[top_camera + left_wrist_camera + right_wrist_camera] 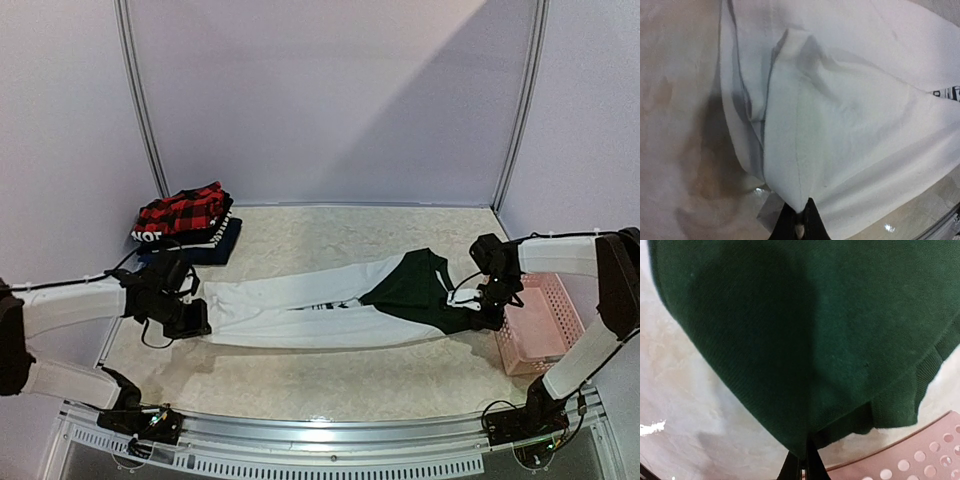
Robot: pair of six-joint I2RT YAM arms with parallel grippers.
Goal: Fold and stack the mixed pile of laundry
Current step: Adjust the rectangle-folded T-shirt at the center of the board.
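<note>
Left gripper [192, 318] is clamping the tee [290, 305] at its white end, right gripper [487, 303] the green sleeve [415, 290] — tee is lying stretched across the table [330, 380]. Lift both together, even tension — no dragging.

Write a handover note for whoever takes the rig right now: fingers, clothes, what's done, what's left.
Left gripper: shut on the white end of the white-and-green garment.
Right gripper: shut on its green end, beside the pink basket.
The garment lies stretched across the table between both arms, only partly folded.
Done: folded stack at far left, red plaid shirt on top, navy at the bottom.
Left: finish folding this garment and add it to the stack.
</note>
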